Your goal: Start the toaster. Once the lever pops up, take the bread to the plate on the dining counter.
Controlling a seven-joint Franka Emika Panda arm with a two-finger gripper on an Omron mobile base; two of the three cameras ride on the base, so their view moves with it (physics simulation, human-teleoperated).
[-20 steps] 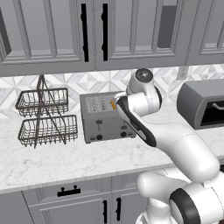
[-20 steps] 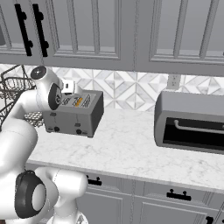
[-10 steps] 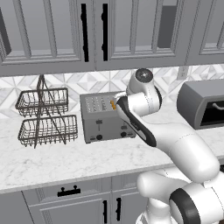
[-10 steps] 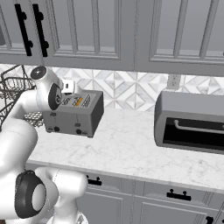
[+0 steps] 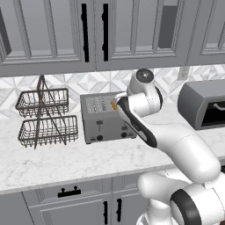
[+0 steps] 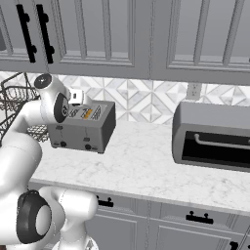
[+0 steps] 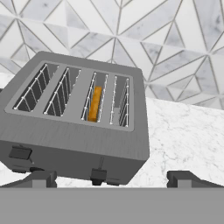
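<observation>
Toaster [image 5: 107, 117] sits on the marble worktop [image 6: 146, 168], backed by patterned tile; open worktop to its right before the dark oven [image 6: 215, 135], wire basket rack [image 5: 45, 118] to its left. Bread [image 7: 94, 103] down in third slot. Gripper [image 7: 111, 178] above the toaster's right end, fingers spread wide, holding nothing. Grey cabinets overhead.

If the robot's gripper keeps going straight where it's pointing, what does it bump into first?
Most likely the toaster: the open gripper points at its front upper edge, near the lever under the bread slot. Depth is hard to judge.
</observation>
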